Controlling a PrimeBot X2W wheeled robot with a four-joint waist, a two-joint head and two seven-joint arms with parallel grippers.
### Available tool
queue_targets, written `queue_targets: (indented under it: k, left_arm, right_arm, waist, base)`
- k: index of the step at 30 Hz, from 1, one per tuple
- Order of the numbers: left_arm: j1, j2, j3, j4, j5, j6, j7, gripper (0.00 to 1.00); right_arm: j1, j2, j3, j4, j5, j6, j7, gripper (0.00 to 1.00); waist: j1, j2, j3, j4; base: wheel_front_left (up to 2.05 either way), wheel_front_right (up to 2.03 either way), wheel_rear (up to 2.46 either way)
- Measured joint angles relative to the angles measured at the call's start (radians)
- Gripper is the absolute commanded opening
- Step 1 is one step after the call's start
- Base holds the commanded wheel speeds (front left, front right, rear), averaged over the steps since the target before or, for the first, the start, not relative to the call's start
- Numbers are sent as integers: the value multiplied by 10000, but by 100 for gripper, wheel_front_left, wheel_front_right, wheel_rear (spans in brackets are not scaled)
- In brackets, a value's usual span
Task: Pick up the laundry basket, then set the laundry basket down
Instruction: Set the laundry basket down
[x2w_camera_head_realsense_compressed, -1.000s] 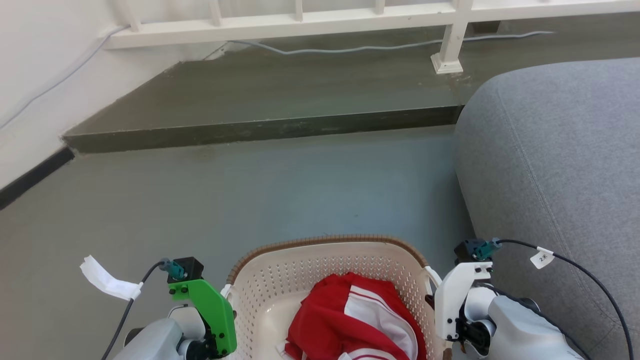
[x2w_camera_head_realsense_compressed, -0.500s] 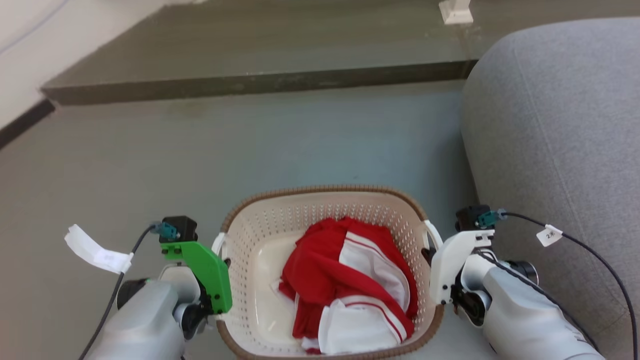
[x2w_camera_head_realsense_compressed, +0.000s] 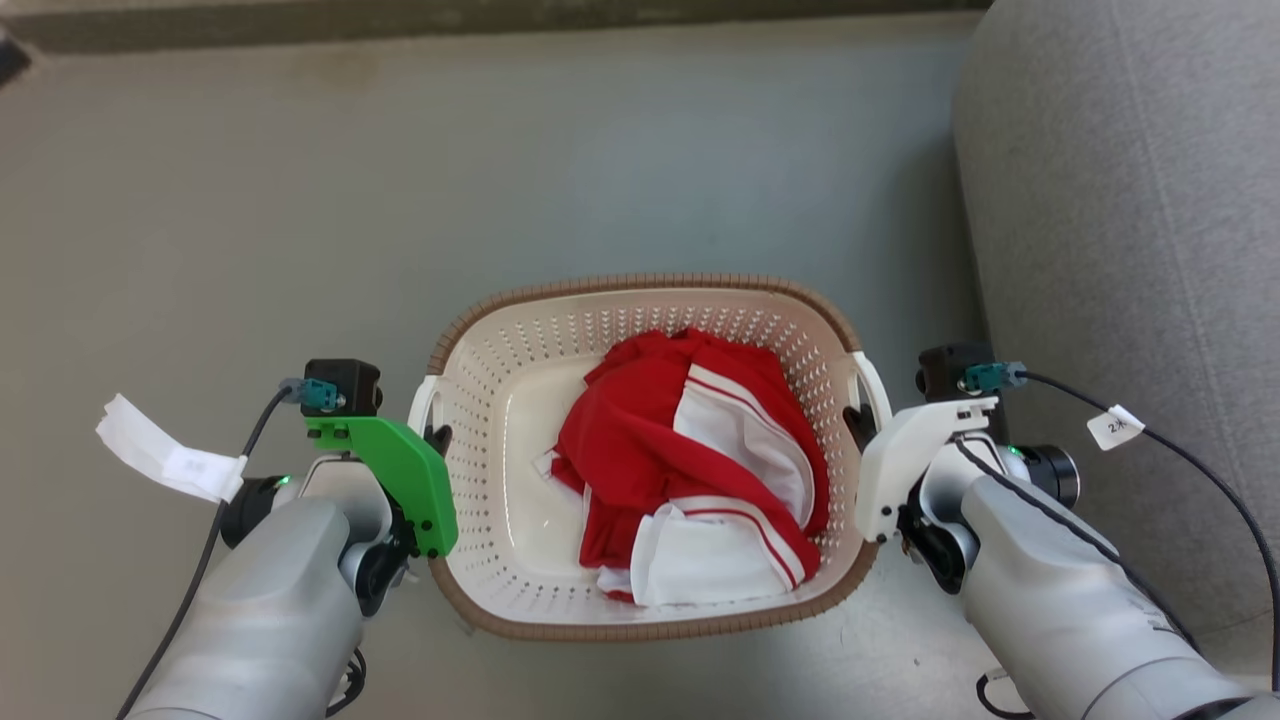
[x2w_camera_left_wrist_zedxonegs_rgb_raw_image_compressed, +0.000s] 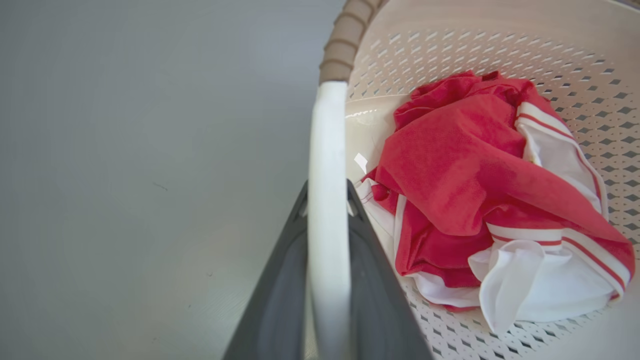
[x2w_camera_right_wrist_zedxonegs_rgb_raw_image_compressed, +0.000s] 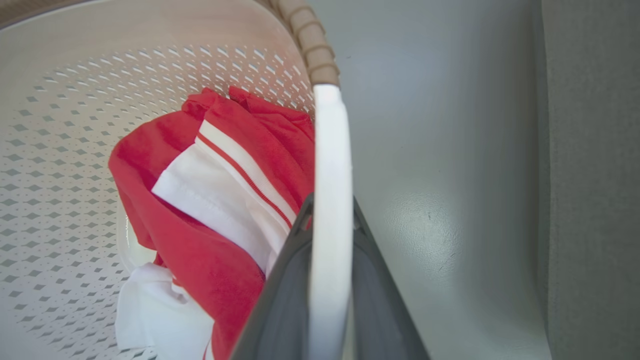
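**Both Grippers on the Basket Handles**

From the head view, we have the laundry basket (x2w_camera_head_realsense_compressed: 640, 284) centred between the two arms, over smooth grey floor (x2w_camera_head_realsense_compressed: 300, 200) and just left of a grey woven-fabric sofa (x2w_camera_head_realsense_compressed: 1120, 250). It is cream perforated plastic, rounded-rectangular, with a brown braided-look rim. Inside lies a crumpled red and white garment (x2w_camera_head_realsense_compressed: 680, 450). The right cable's white tag (x2w_camera_head_realsense_compressed: 1115, 427) carries a handwritten "2" and a mark too small for us to read. The left cable's tag (x2w_camera_head_realsense_compressed: 165, 455) is blurred. The left gripper (x2w_camera_head_realsense_compressed: 432, 442) meets the left handle (x2w_camera_head_realsense_compressed: 418, 400), and the right gripper (x2w_camera_head_realsense_compressed: 856, 425) meets the right handle (x2w_camera_head_realsense_compressed: 878, 385). We cannot tell whether the basket touches the floor.

On the left wrist view, two dark fingers (x2w_camera_left_wrist_zedxonegs_rgb_raw_image_compressed: 280, 290) pinch the smooth white handle bar tightly.

The right wrist view gives us the same picture: dark fingers (x2w_camera_right_wrist_zedxonegs_rgb_raw_image_compressed: 380, 310) squeezed against both sides of that handle.
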Motion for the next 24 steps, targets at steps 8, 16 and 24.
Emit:
queue_targets:
  k: [8,16,24]
  left_arm:
    - [-550,-27,-15,142,301,-6,-477,0]
    - [-1387,-33,-40,211,460,-6,-869,0]
    - [-2220,-19,-48,265,769,13,-1406,0]
  right_arm:
    - [-579,-42,21,-58,-232,-157,-523,0]
    - [-1315,-113,-19,-100,-324,-357,-878,0]
    - [-2001,-153,-94,-140,-324,-529,-1267,0]
  waist:
    - [0,0,1138,55]
    - [1,0,2290,110]
    - [1,0,3430,187]
  base:
    - [0,0,0]
    - [0,0,0]
    - [0,0,0]
